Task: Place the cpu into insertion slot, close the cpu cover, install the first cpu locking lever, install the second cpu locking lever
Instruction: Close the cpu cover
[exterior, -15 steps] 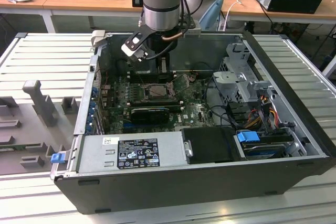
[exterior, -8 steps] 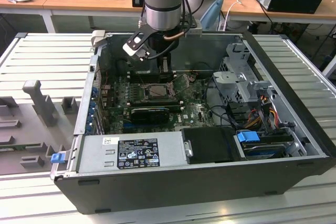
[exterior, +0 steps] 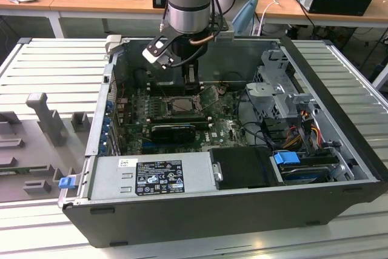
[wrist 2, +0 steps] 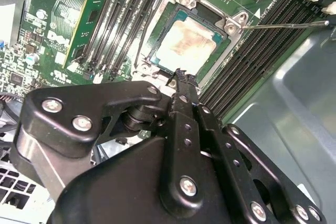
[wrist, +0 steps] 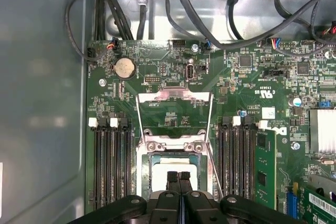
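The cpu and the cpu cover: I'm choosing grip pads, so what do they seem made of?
The cpu: seemingly metal-topped, with a matte silver-grey face carrying a blotchy tan smear. The cpu cover: probably thin sheet metal with a bare bright finish; it glints and its bars look flat. The exact alloy cannot be told.

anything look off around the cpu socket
The small square silver-grey cpu lies in the black-framed insertion slot, its face blotched with tan smears. The thin silver square-frame cpu cover stands flipped open, and a thin wire lever juts loose. Nothing looks broken.
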`<state>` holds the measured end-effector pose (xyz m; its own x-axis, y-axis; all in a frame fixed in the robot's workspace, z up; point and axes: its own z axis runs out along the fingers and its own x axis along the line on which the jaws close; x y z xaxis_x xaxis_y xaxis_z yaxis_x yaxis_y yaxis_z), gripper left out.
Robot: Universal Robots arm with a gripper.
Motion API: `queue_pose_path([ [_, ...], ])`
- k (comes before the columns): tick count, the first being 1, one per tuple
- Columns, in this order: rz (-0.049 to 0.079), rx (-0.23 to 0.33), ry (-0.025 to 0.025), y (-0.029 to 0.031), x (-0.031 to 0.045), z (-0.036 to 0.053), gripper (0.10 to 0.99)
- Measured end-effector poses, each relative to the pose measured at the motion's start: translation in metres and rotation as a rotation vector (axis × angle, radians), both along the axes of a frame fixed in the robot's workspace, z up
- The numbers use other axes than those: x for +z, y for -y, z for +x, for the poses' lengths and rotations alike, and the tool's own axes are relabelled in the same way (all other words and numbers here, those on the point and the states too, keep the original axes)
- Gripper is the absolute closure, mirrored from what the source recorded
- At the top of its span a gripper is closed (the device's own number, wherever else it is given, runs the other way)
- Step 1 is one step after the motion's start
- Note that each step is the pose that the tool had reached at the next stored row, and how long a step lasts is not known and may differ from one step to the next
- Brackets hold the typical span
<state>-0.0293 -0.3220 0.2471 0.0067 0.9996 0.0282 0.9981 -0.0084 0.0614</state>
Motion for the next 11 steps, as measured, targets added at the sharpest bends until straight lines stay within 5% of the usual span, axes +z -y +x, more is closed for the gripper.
queue_pose_path([
  [11,0.0,0.0,0.0002,-0.0001,0.0051,0.0029,0.98],
])
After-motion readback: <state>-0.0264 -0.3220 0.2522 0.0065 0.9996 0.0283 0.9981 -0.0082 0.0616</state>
